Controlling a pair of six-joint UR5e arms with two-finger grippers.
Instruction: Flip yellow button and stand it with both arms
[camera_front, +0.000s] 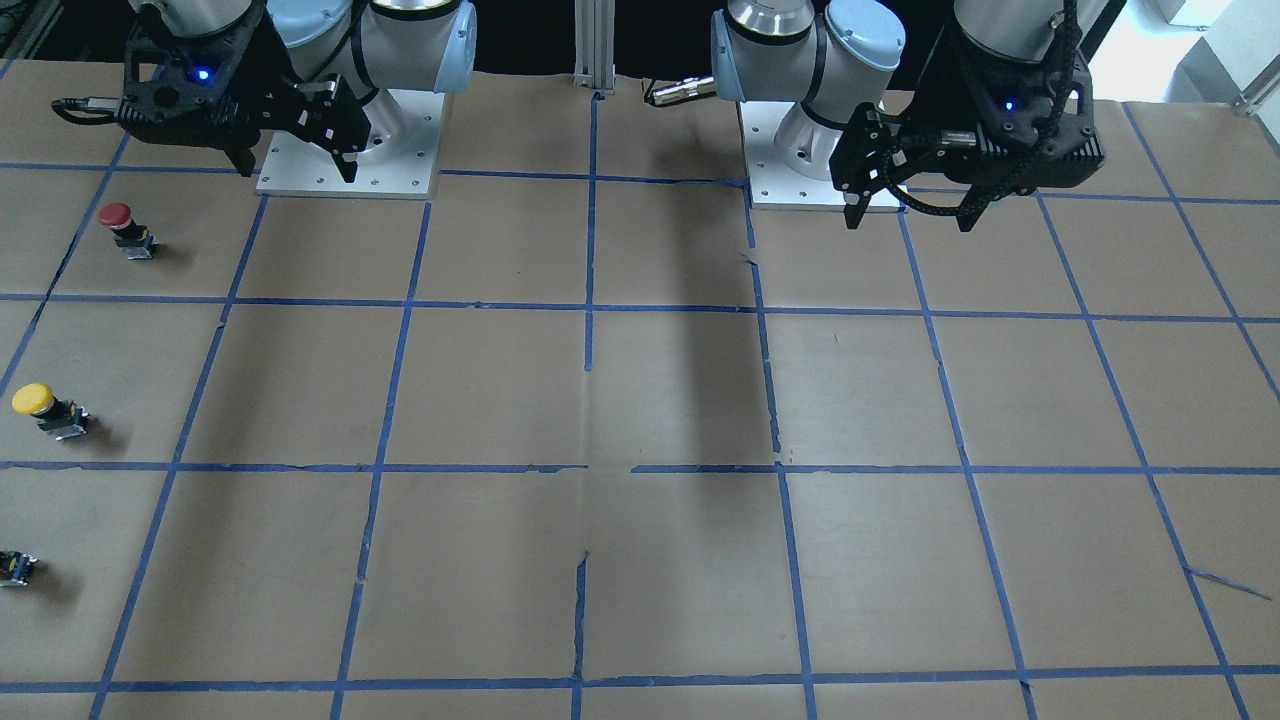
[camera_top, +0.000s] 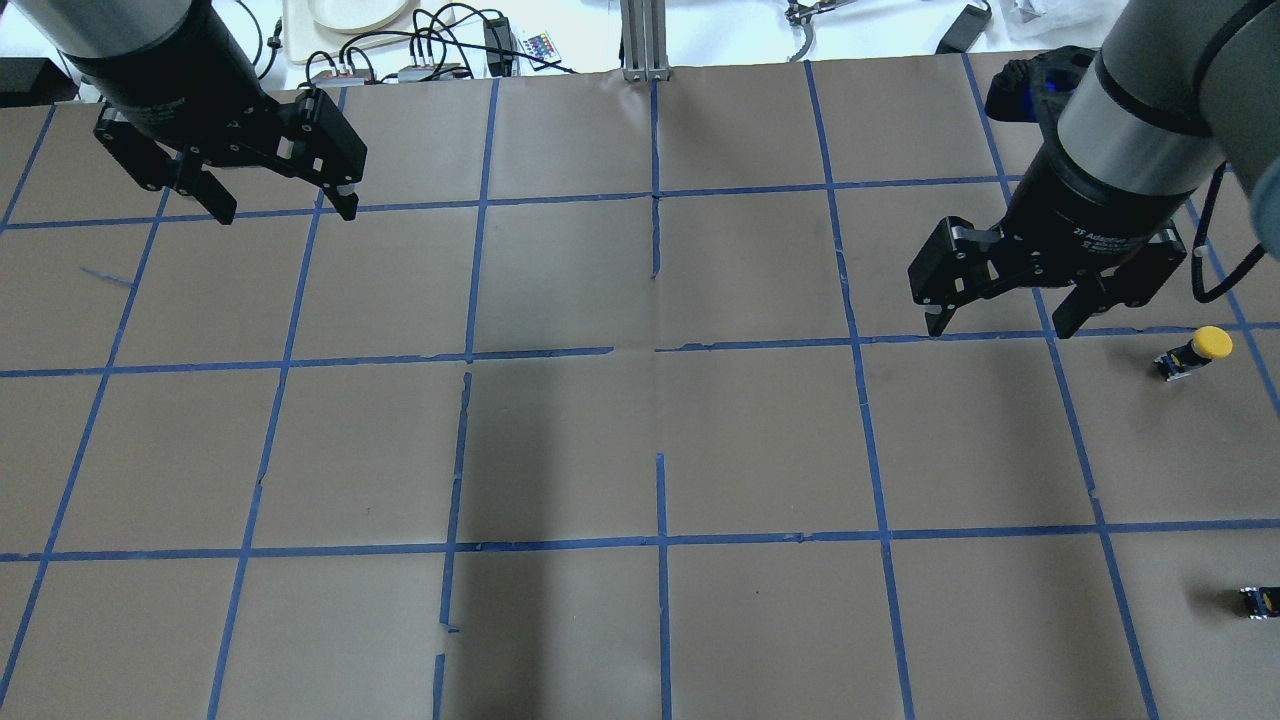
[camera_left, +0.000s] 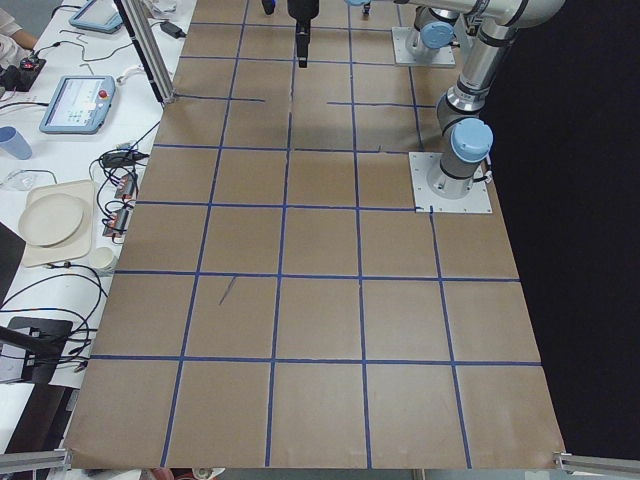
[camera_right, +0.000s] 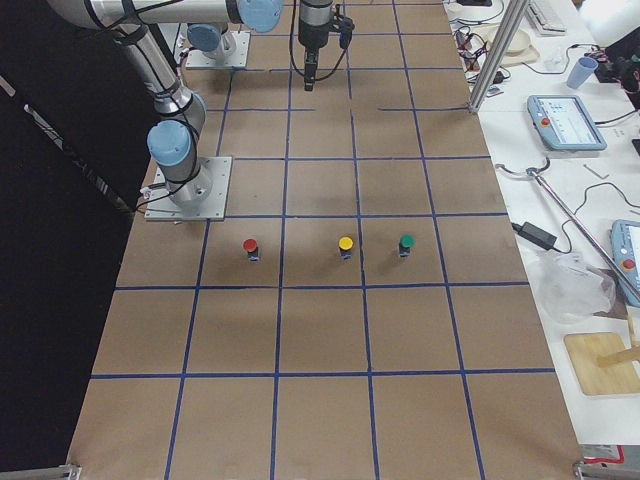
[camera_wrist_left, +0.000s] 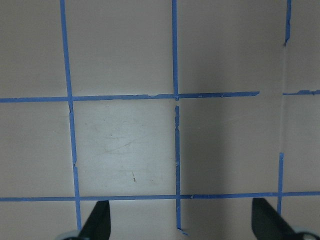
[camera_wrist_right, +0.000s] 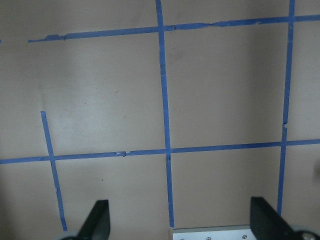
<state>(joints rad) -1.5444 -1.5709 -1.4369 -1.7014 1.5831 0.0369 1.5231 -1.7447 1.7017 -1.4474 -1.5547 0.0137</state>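
The yellow button (camera_front: 45, 408) sits on the brown papered table at the end on my right side, with its yellow cap above the black body. It also shows in the overhead view (camera_top: 1195, 352) and the exterior right view (camera_right: 345, 246). My right gripper (camera_top: 1000, 325) hangs open and empty above the table, about one tile inward from the button; it also shows in the front view (camera_front: 295, 165). My left gripper (camera_top: 275, 210) is open and empty far over the other half of the table (camera_front: 905, 215). Both wrist views show only taped paper between open fingertips (camera_wrist_left: 97, 222) (camera_wrist_right: 100, 220), save for a white plate's edge in the right one.
A red-capped button (camera_front: 125, 230) stands nearer my base and a green-capped one (camera_right: 406, 244) farther out, in a row with the yellow one. A small dark part (camera_top: 1260, 600) lies at the overhead view's right edge. Blue tape grids the table (camera_front: 640, 400).
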